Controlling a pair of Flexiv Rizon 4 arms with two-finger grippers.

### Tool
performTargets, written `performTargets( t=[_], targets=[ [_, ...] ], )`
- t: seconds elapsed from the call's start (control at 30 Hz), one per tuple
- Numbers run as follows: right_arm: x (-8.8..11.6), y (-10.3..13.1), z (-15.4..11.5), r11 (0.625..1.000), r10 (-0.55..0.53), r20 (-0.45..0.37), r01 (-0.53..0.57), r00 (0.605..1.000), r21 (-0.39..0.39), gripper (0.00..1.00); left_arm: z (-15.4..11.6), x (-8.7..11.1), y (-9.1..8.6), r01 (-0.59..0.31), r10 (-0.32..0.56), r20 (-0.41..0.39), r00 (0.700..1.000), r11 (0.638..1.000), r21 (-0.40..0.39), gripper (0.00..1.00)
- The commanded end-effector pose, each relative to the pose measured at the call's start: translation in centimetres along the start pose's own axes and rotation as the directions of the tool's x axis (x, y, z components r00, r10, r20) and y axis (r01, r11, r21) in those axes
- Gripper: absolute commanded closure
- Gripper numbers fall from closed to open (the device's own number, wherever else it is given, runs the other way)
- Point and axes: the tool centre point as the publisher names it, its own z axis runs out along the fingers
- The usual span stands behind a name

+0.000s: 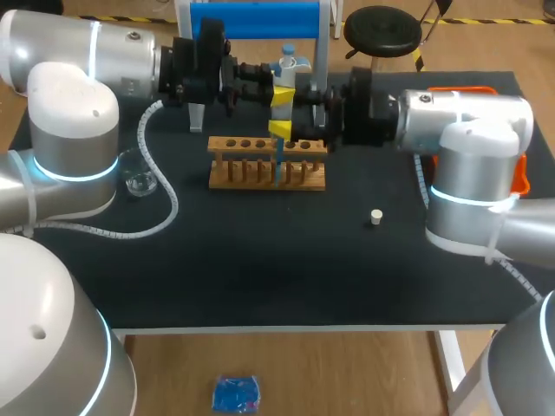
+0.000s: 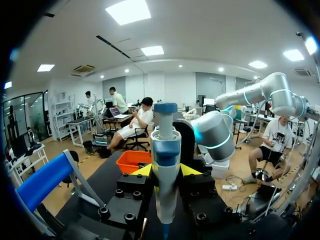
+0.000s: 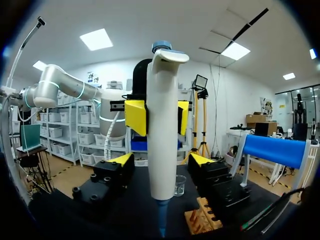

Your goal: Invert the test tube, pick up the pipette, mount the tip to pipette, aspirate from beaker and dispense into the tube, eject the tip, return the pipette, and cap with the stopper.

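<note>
The left gripper (image 3: 158, 118) is clamped on the upper body of the upright pipette (image 3: 163, 75). Just below, the right gripper (image 3: 160, 160) straddles the barrel, fingers spread and not touching. The pipette's long axis is vertical, nozzle down over the wooden rack (image 1: 260, 178), so a handover likely needs only closing.

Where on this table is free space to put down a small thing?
The broad table front, before the test tube rack, is bare, from the cable to the stopper and past it. Crowded: over the rack around the pipette, and beside the beaker.
</note>
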Motion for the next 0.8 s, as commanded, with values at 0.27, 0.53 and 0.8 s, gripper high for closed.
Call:
performTargets(
  t=[0.27, 0.53, 0.8],
  targets=[
    [0.41, -0.22, 0.11, 1.000, 0.007, 0.054, -0.006, 0.999, -0.010, 0.71, -0.01, -0.08, 0.00, -0.001, 0.001, -0.001, 1.000, 1.000, 0.001, 1.00],
    [0.22, -0.33, 0.20, 1.000, 0.014, 0.062, -0.013, 0.998, -0.009, 1.00, -0.01, -0.08, 0.00, -0.001, 0.001, -0.001, 1.000, 1.000, 0.001, 1.00],
    [-0.31, -0.65, -0.29, 1.000, 0.004, 0.064, -0.005, 0.998, 0.022, 1.00, -0.01, -0.08, 0.00, -0.001, 0.001, -0.001, 1.000, 1.000, 0.001, 1.00]
  ],
)
